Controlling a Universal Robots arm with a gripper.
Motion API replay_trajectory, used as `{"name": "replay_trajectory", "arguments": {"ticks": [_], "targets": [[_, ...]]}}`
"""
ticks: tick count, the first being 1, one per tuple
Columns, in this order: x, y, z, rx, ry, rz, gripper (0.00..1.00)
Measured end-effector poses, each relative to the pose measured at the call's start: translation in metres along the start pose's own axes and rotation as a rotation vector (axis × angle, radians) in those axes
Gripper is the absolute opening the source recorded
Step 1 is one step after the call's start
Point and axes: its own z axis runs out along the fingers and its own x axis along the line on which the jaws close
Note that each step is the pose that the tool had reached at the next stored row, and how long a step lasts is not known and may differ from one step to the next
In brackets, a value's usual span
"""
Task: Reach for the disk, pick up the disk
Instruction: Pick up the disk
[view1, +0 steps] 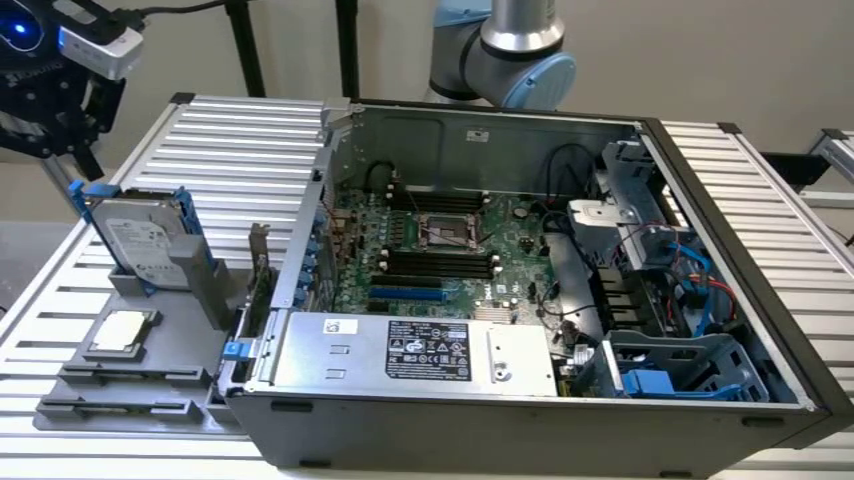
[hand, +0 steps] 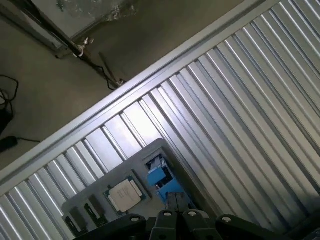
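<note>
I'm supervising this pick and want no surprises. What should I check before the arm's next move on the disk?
1. Disk stands upright in its grey holder: ok.
2. Gripper is above the disk's top edge, at the exterior view's left end: ok.
3. Jaws open wide enough to take the disk: not ok, they are shut.
4. Fingertips touching the disk's blue frame: cannot tell.
5. Chip lies on its tray, apart from the gripper: ok.
</note>
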Motion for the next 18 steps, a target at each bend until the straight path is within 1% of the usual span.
{"name": "replay_trajectory", "arguments": {"ticks": [18], "targets": [[0.0,0.0,-0.0011,0.0006,0.0116,-0.326,0.11]]}}
